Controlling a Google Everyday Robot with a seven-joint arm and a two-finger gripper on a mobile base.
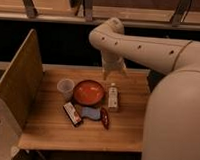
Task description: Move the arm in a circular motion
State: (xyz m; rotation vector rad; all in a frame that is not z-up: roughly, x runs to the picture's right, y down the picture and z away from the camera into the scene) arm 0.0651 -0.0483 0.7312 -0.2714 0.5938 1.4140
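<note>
- Camera view: the arm [145, 46] enters from the right and spans the upper middle of the frame; its rounded elbow sits top centre, and a forearm drops toward the bench [81, 131].
- The hand [113, 70] hangs at the forearm's end, above the bench's far edge, upper centre, holding nothing.
- Below it lie an orange bowl [88, 92], a clear cup [65, 86], a small bottle [113, 96] and some packets [72, 113].
- Judgement: the arm is heavy, rigid and smooth; it drives itself, so nothing needs grasping.
- No writing is legible.
</note>
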